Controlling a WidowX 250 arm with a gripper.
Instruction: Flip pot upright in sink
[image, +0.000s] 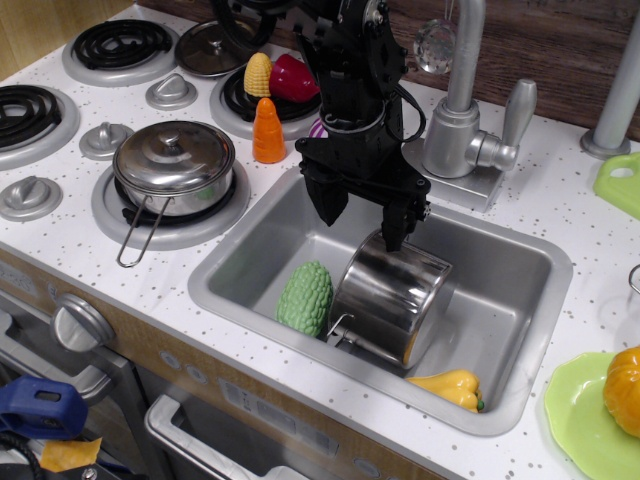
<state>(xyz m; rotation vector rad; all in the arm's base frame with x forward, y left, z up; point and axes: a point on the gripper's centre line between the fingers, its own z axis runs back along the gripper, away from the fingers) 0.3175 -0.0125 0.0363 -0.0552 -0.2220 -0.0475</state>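
The shiny steel pot (392, 292) lies tilted on its side in the middle of the grey sink (520, 262). Its opening faces the back left and its thin wire handle (339, 329) points to the front left. My black gripper (360, 222) hangs just above the pot's back upper edge. It is open, with its right finger (396, 228) at or touching the pot's upper rim and its left finger (327, 205) in free air to the left. It holds nothing.
In the sink, a green bumpy vegetable (305, 298) leans against the pot's left side and a yellow pepper (449, 387) lies at the front. The faucet (461, 120) stands behind. A lidded pot (173, 164) sits on the front right burner, an orange carrot (268, 131) behind it.
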